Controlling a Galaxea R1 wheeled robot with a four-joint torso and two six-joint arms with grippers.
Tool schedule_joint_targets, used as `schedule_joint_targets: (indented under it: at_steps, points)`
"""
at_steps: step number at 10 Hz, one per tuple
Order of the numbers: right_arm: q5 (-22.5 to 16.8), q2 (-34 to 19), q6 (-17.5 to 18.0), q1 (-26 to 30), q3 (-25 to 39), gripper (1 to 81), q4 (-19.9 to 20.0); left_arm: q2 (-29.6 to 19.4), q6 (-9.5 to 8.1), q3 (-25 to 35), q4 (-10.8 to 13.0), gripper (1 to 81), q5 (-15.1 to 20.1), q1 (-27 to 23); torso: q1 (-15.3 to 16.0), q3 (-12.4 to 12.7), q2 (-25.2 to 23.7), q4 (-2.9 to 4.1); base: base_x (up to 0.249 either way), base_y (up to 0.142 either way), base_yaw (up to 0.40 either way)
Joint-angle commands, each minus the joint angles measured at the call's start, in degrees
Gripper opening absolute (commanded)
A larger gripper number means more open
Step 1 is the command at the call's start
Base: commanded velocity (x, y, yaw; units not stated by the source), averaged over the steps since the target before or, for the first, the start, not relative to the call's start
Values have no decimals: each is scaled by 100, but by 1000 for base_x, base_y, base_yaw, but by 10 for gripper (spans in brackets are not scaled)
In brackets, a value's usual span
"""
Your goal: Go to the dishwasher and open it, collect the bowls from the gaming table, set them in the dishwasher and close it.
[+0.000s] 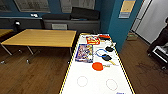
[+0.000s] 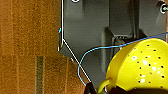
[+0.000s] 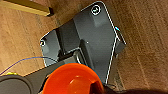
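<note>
Head view looks down on a long white table (image 1: pixel 100 82) with a yellow-striped edge running from the bottom centre toward the middle of the frame. Table-tennis paddles lie on it, a red one (image 1: pixel 97 66) just below a dark one (image 1: pixel 107 57), and a colourful game box (image 1: pixel 84 53) sits to their left. A bare wooden table (image 1: pixel 40 37) fills the upper left, and a person (image 1: pixel 162 40) shows at the right edge. No table-football table or dishwasher can be made out here.

Left wrist view shows a yellow perforated bowl (image 2: pixel 140 67), colander-like, at the lower right of the frame, close against the dark robot plate and over wooden floor (image 2: pixel 27 47). It seems to ride at the left gripper, but the fingers are not distinguishable, so whether they clench it cannot be told.

Right wrist view shows an orange bowl (image 3: pixel 72 80) at the bottom centre, open side toward the camera, likewise close to the wrist above the floor. The right gripper's grasp cannot be told either.

Judging by this, both bowls are probably carried low and close for transport to the dishwasher.
</note>
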Motion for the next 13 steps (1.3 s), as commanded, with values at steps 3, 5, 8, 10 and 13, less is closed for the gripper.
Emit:
schedule_joint_targets:
  at_steps: [3,5,8,10,13]
  points:
    - [-381,1,-42,25,-288,10,-117,458,93,-701,-23,10,436,-14,0,329,0,0,0,0,0]
    - [-381,54,-33,16,-350,10,-117,502,93,-736,-23,10,445,-14,0,609,0,0,0,0,0]
    - [-381,80,-42,16,-367,10,-117,572,84,-824,-23,10,445,-23,-4,1134,0,0,0,0,0]
    - [-381,211,-41,7,-577,10,-109,791,93,-1130,-23,10,498,-14,-4,1543,-5,0,0,0,0]
    - [-529,694,-33,7,-1437,10,-108,941,93,-1263,-23,10,516,3,-11,1467,-13,0,0,0,0]
